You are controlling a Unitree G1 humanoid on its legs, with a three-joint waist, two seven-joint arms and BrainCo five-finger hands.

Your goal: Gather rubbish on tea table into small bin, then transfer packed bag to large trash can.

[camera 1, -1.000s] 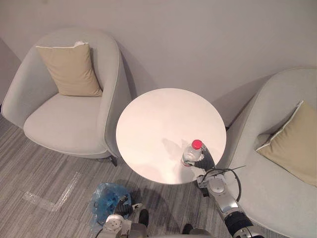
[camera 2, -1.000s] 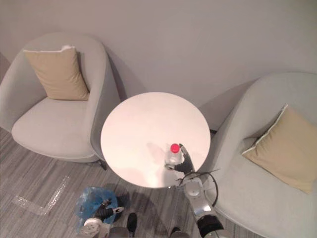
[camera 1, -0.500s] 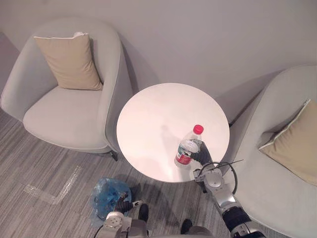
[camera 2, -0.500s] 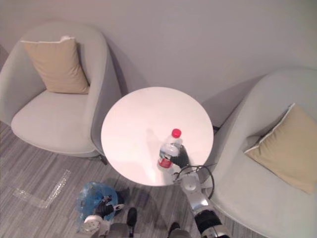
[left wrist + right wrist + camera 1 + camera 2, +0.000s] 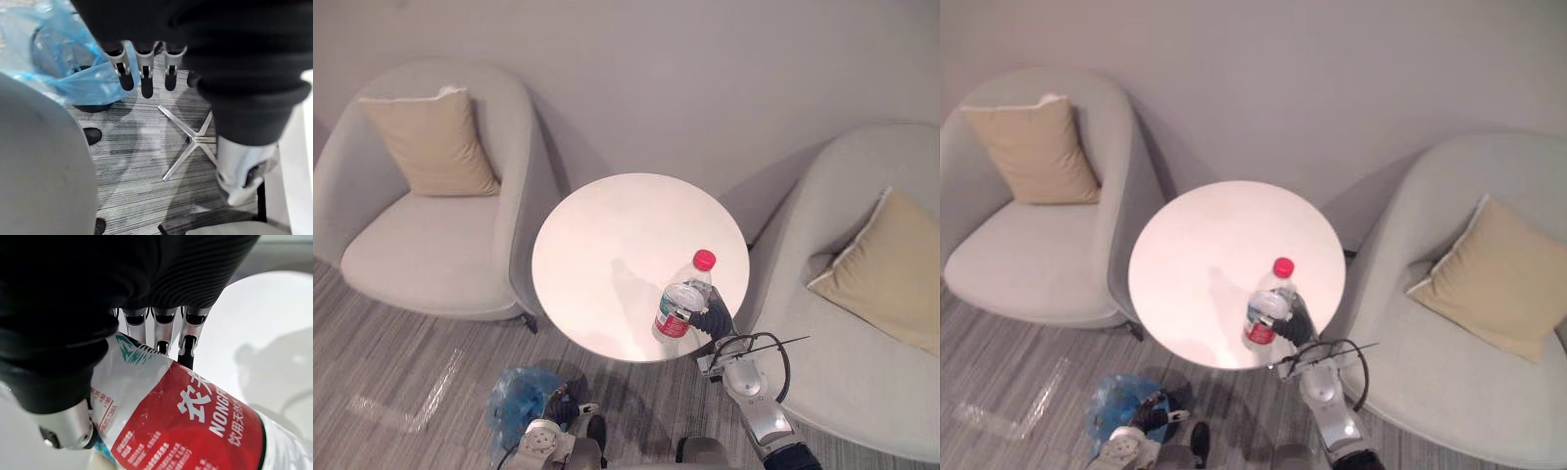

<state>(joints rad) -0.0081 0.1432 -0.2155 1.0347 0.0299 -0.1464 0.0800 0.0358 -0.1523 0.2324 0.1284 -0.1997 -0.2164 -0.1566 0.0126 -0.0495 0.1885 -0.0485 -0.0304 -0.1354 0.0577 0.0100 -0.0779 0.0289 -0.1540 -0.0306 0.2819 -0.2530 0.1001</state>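
The left chair (image 5: 431, 245) with its cushion (image 5: 431, 142) holds no rubbish that I can see. On the floor off the table's near left edge stands the bin (image 5: 521, 403), lined with a blue bag (image 5: 63, 73). My left hand (image 5: 558, 411) hangs just beside it, fingers (image 5: 142, 73) relaxed and straight, holding nothing.

The table (image 5: 607, 225) is bare. Over its near right edge my right hand (image 5: 715, 318) is wrapped round the bottle (image 5: 680, 304), which is tilted with its red cap up.

By my reckoning this is the last piece. It still has to go in the bin, and then the bag must be packed and carried off.

The bottle has a red and white label with white lettering, which I leave unread.

The right chair (image 5: 862, 343) is beyond.
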